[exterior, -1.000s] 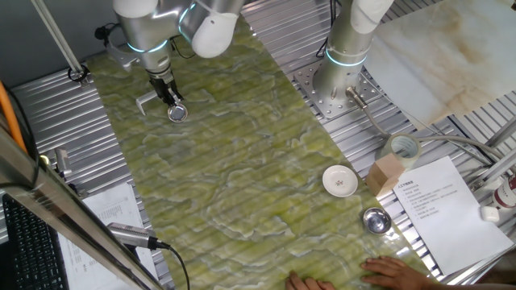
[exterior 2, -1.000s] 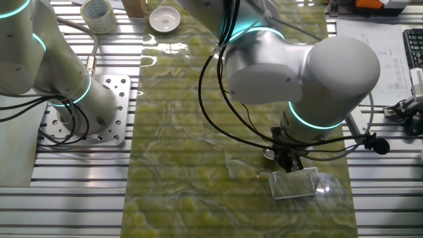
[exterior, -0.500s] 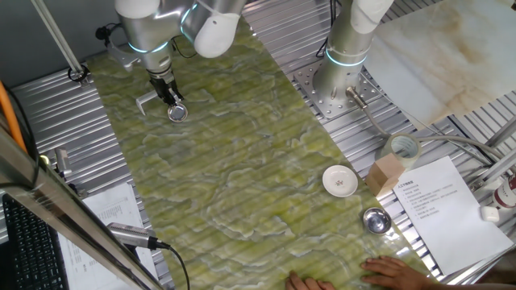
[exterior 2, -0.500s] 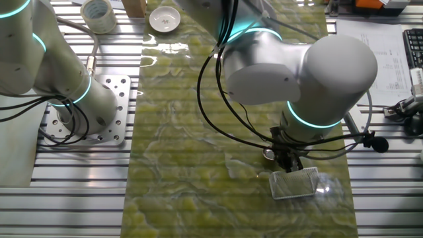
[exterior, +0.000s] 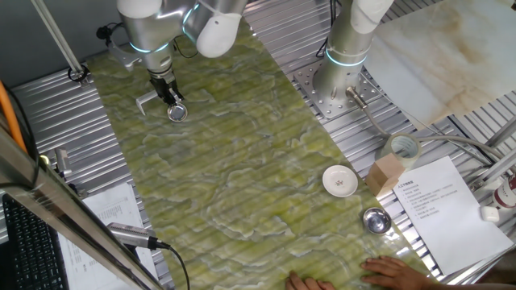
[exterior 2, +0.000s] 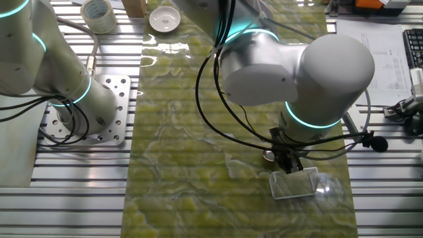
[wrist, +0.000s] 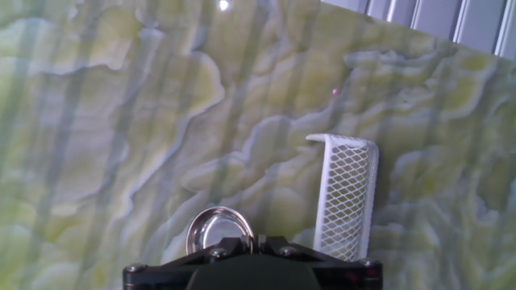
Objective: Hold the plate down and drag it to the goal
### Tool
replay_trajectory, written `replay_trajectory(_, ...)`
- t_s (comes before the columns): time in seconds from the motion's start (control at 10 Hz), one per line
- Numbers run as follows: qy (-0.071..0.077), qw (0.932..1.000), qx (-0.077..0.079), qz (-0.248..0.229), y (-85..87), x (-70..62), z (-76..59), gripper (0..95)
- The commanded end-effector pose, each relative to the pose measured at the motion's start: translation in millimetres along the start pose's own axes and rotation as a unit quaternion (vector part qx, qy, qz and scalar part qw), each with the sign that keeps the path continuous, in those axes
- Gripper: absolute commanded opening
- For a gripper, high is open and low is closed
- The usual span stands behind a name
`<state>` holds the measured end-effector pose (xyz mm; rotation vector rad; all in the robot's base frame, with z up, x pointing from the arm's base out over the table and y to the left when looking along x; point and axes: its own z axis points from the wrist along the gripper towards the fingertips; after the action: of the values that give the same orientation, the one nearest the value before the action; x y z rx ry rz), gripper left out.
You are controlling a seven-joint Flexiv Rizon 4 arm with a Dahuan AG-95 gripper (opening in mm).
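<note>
The plate (exterior: 176, 112), a small shiny silver dish, lies on the green marbled mat at the far left. My gripper (exterior: 171, 101) stands over it with its jaws shut, tips down on the plate's edge. In the hand view the plate (wrist: 218, 229) sits just ahead of the shut gripper (wrist: 253, 242), partly hidden by it. The goal (exterior: 146, 101), a thin white three-sided frame, lies just left of the plate, and in the hand view (wrist: 347, 195) it lies to the right. In the other fixed view the arm hides most of the plate (exterior 2: 268, 154); the goal (exterior 2: 295, 183) lies just below the gripper (exterior 2: 289, 163).
A white round dish (exterior: 340, 180), a steel bowl (exterior: 376, 219), a cardboard box (exterior: 388, 172) and a tape roll (exterior: 403, 148) are at the right. A person's hand (exterior: 393, 272) rests at the front edge. A second arm's base (exterior: 337, 80) stands at the back.
The arm's upper part has shifted very slightly. The gripper, plate and goal stay where they were.
</note>
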<state>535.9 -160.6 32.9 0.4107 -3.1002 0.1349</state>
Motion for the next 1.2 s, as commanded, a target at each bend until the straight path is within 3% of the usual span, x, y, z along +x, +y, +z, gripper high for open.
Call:
replay_trajectory(0.1,0.0,1.0,0.003,-0.002,-0.7,0.6,-0.2,0.0)
replay_trajectory(0.7,0.002,0.9999,0.01,0.003,-1.0,0.7,0.8,0.0)
replay_trajectory(0.8,0.002,0.9999,0.01,0.001,-1.1,0.8,0.7,19.0)
replay_trajectory(1.2,0.005,0.9998,0.019,-0.005,-1.1,0.8,0.7,19.0)
